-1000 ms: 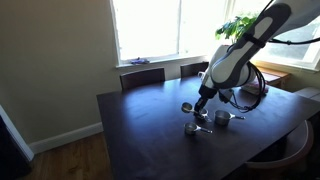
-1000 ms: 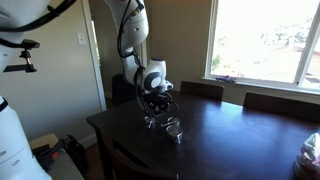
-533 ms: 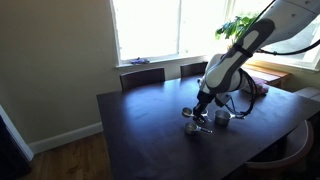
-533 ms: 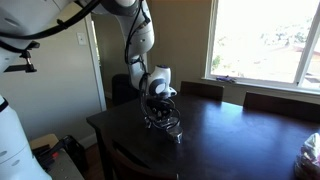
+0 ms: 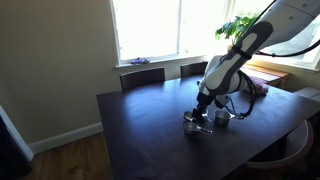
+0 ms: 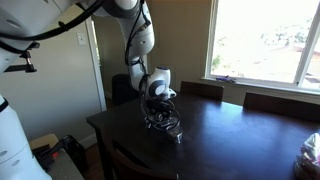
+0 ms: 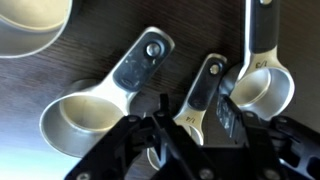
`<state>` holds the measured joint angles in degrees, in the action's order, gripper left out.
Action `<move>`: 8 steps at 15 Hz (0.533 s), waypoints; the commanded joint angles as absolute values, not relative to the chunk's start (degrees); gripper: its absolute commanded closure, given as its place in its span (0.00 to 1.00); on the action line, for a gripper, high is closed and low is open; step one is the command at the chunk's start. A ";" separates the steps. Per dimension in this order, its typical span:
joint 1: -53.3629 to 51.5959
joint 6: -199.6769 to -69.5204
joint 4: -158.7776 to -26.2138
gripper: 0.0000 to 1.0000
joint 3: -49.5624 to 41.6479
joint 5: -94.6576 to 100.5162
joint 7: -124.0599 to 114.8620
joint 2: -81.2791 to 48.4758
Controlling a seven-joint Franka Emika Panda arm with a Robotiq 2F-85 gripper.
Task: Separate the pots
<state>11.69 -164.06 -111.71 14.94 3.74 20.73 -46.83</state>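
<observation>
As the wrist view shows, my claw [image 7: 192,112] enters from the lower edge, its dark fingers [image 7: 160,118] low over the dark wooden surface [image 7: 200,30]. Between the fingers runs the flat handle of the middle pot [image 7: 205,85]; its bowl is hidden beneath me. The fingers stand a little apart, but whether they press that handle or merely flank it I cannot tell.

To one side lies the left pot [image 7: 85,120], bowl up, its handle slanting away toward the top of the view. On the opposite side lies the right pot [image 7: 262,92], bowl up, its handle pointing straight to the upper edge and lying just beside the middle handle. Whether these two handles touch I cannot tell. A larger metal bowl [image 7: 30,25] is cut off by the upper corner, apart from the rest.

In both exterior views the claw [image 5: 201,110] [image 6: 160,113] points downward, directly over the pots. There the metal reads as one piece under the claw [image 5: 193,126] and two nearby [image 5: 222,117]; from the opposite side it merges into a single shiny cluster [image 6: 172,126], too small to separate. The cluster sits toward one end of the surface [image 5: 140,130] [image 6: 240,135]. Chair backs [image 5: 143,77] stand at the far edge, below a bright window [image 5: 150,25]; a leafy plant [image 5: 238,25] stands behind my arm.
</observation>
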 commanded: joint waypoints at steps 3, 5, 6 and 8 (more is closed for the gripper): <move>11.33 -164.80 -118.87 0.03 14.98 4.23 21.78 -39.77; 11.35 -165.38 -121.26 0.00 15.33 4.67 22.85 -37.24; 11.45 -165.78 -122.49 0.00 15.61 4.75 23.43 -35.88; 11.46 -166.14 -124.33 0.00 16.12 4.60 24.23 -33.58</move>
